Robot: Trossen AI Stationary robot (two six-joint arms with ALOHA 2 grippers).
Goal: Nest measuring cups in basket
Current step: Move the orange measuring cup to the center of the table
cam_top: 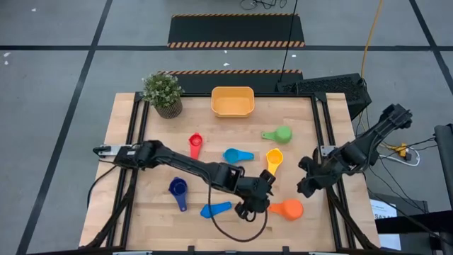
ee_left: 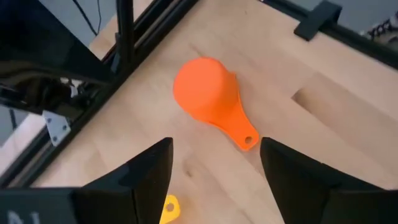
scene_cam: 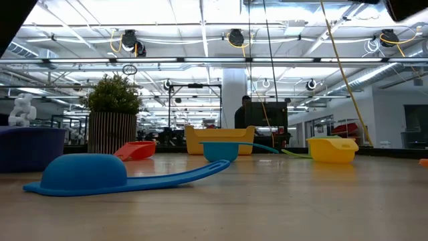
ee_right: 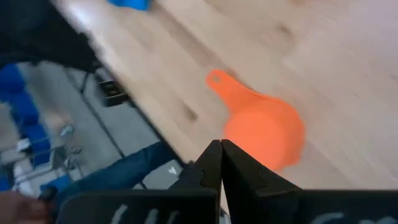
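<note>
Nothing nested yet — shallow orange-yellow plastic basket (cam_top: pixel 232 101) sits empty, plastic measuring cups scattered on wooden worktop (cam_top: pixel 141 212). Left gripper (cam_top: pixel 263 200) fingers apart beside upside-down orange cup (cam_top: pixel 287 209); right gripper (cam_top: pixel 306 185) pinched together, holding nothing.

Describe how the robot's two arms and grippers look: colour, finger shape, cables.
Both arms are dark, jointed and slim. The left gripper has two broad, flat black fingers. The right gripper has matching dark fingers tapering to narrow tips. A thin dark cable loops beneath the left arm.
</note>
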